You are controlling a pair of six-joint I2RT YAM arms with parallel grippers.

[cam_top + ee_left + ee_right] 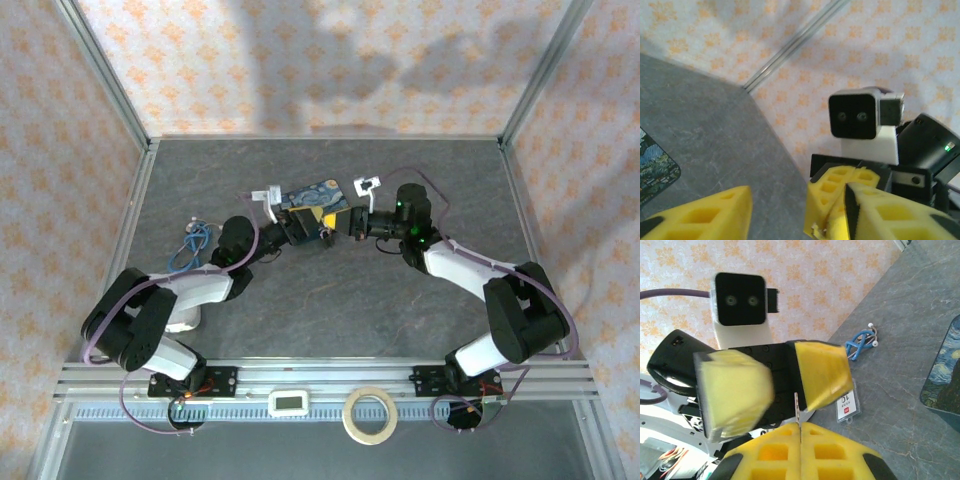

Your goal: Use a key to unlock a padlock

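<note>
Two grippers nose to nose, along the 6 o'clock edge of blue tin (313,198). Fingers of right gripper (800,432) pressed together, pinching key (797,407); thin blade stands out of the seam, long axis toward 12 o'clock in right wrist view. Pads of left gripper (779,379) spread, lying close at 12 o'clock of the blade tip. Cannot tell whether padlock sits in that gap. Judgement: right arm is the one placed to insert, straight along blade axis

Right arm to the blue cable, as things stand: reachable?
Probably not directly. The blue cable lies beyond the left gripper, which faces the right gripper head-on and blocks the straight path. The right gripper is also shut on the key.
</note>
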